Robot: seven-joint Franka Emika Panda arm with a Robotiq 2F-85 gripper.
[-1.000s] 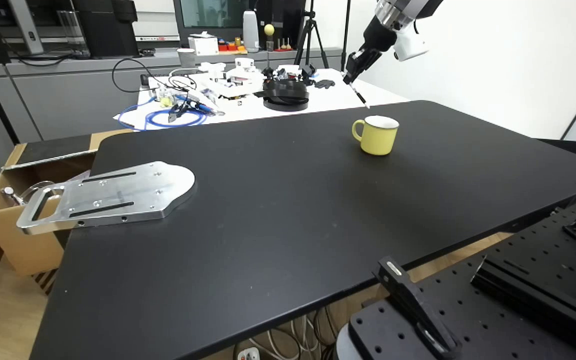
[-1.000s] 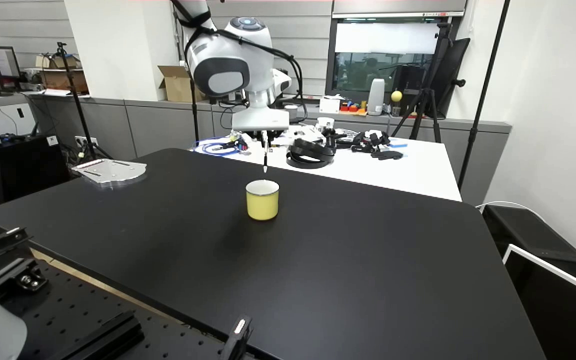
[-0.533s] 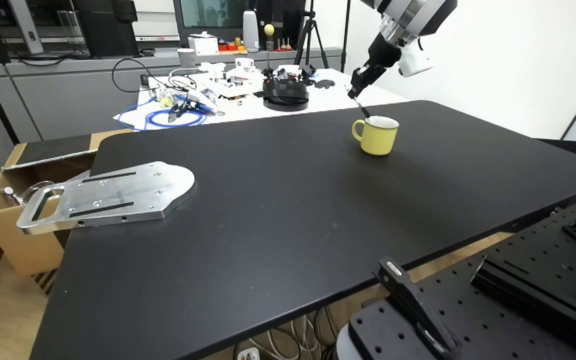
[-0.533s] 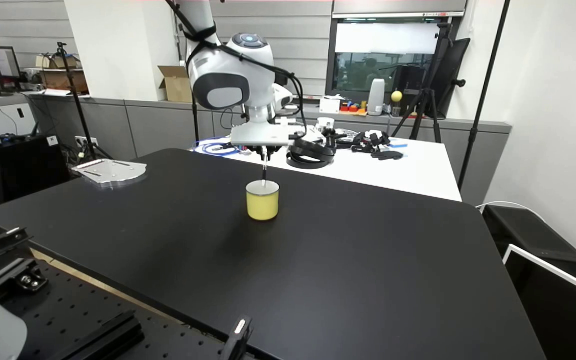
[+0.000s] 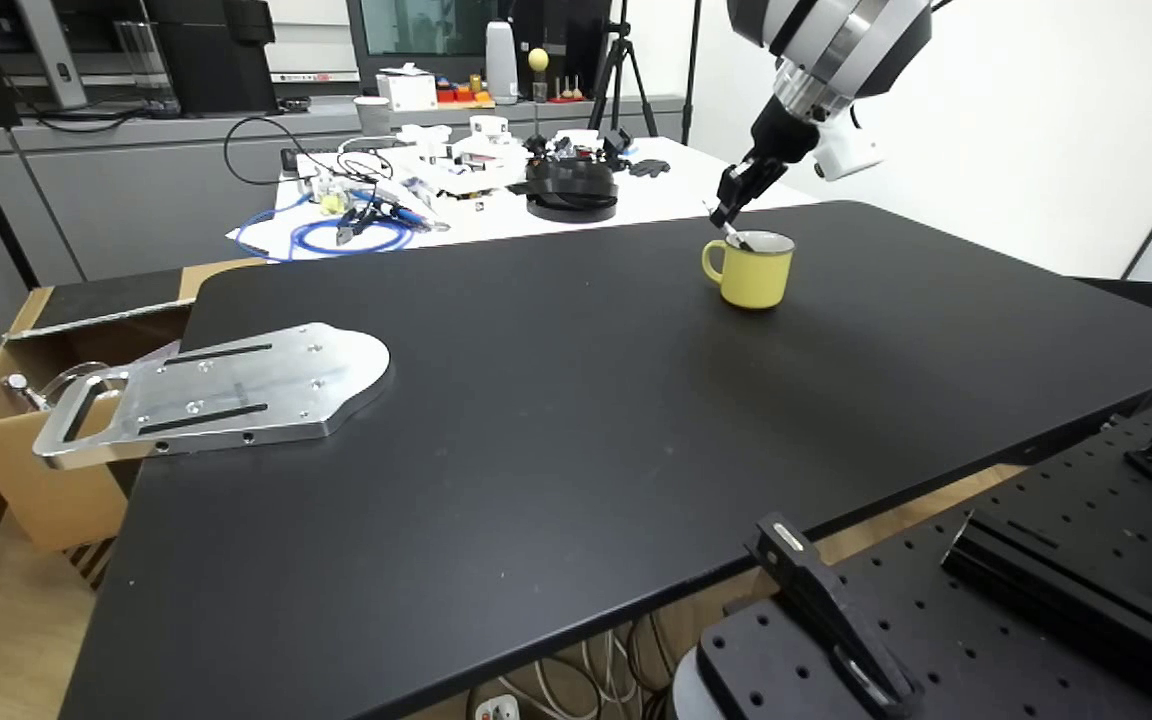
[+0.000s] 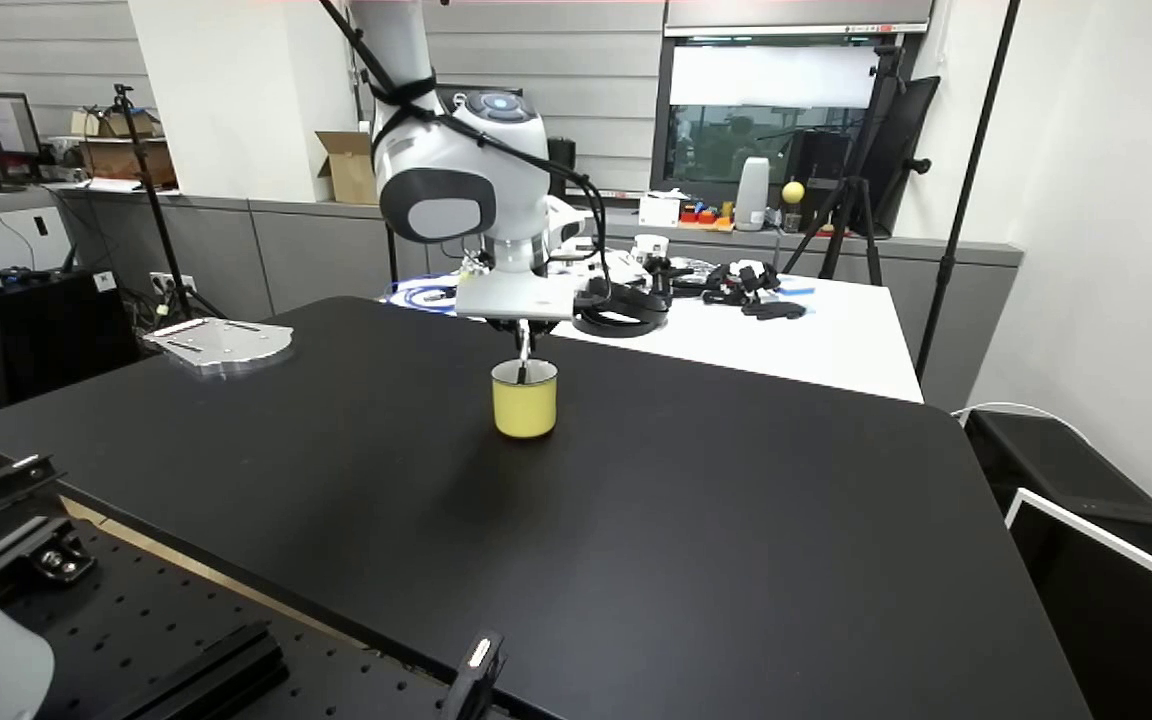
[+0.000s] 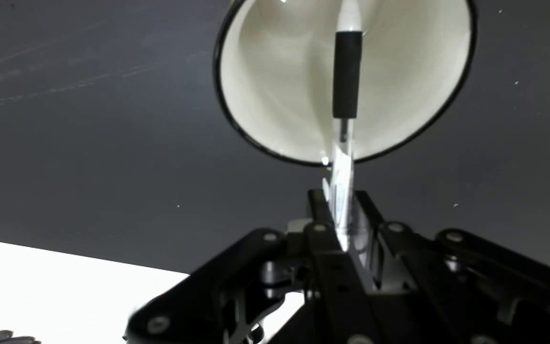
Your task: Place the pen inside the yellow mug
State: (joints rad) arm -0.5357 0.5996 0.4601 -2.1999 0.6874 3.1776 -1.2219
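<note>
Only the wrist view shows the white tip of the pen, which reaches inside the yellow mug; the mug's handle is seen in an exterior view. The jaws are nearly together, clenched on the pen's clear part

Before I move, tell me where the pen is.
In the wrist view, the pen is just right of centre, clamped in the tool, with its black-gripped end inside the yellow mug.
</note>
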